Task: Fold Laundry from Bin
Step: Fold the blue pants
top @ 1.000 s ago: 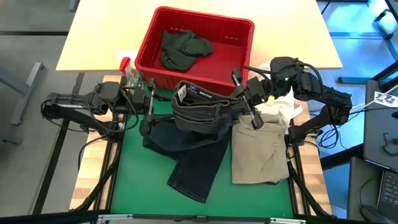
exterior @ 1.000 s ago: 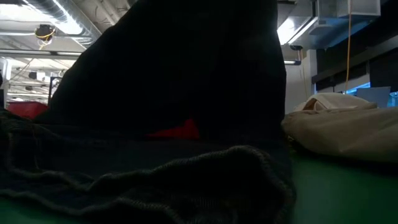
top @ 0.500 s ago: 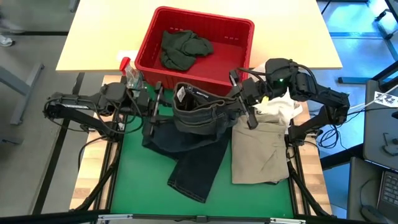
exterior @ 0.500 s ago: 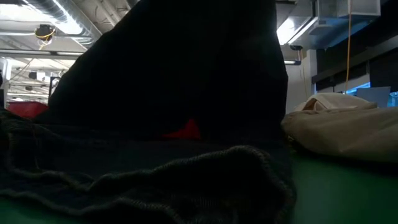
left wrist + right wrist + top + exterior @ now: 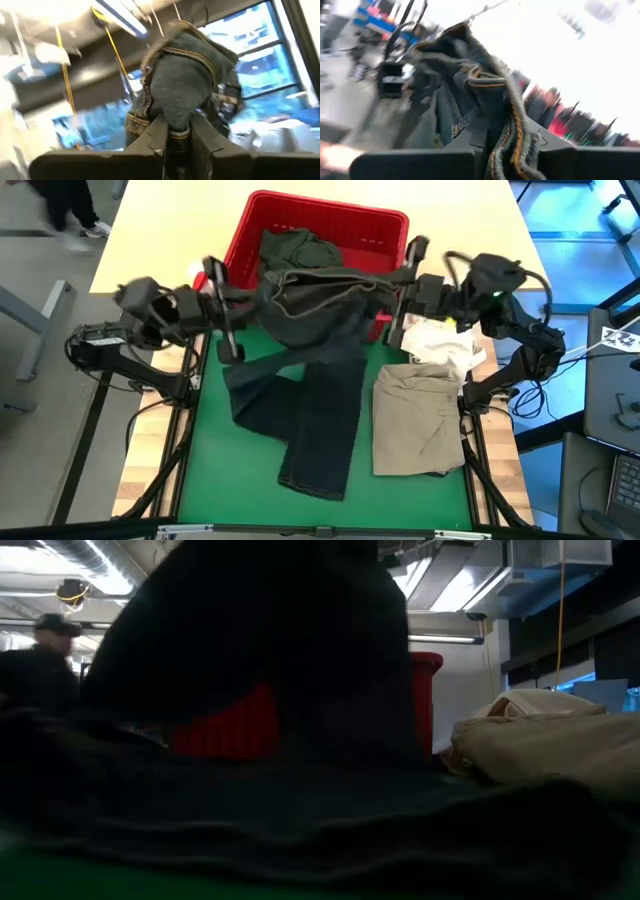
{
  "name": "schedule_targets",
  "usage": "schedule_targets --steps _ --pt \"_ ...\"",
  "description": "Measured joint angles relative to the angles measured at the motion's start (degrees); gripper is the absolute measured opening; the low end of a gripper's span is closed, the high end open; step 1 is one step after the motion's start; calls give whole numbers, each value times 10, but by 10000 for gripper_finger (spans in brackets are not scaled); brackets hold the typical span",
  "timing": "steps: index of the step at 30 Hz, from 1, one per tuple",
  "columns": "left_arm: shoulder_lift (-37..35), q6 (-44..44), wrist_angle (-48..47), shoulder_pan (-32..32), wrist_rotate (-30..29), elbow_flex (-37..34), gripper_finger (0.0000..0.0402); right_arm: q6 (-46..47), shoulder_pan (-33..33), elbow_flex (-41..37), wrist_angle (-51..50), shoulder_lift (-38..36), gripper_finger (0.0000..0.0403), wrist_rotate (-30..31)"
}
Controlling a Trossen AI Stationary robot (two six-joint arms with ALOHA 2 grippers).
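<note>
Moved: both arms up and apart, jeans (image 5: 315, 370) lifted | jeans: dark denim, waistband stretched in front of bin (image 5: 390, 235), legs trailing down mat centre | left gripper (image 5: 222, 310): clamped on waistband's left end | right gripper (image 5: 400, 285): clamped on right end | khaki garment (image 5: 415, 425): mat's right edge
</note>
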Motion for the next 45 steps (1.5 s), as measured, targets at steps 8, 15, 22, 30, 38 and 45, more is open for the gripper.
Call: schedule_targets --steps 8,15,22,30,38,45 --pt "101 138 -8 -1 23 189 36 -161 0 36 148 24 48 -39" --pt "179 358 -38 -6 -114 318 38 -193 -1 55 93 32 50 18" --pt "225 499 -22 -6 -186 385 39 -243 0 55 65 31 50 131" --pt "264 483 -13 -6 -96 445 40 -245 1 56 199 31 47 43" --pt "265 358 -106 -7 -88 447 40 -52 30 141 51 31 45 -55" --pt "265 290 -203 -6 -175 447 42 -58 23 150 -48 17 44 95"
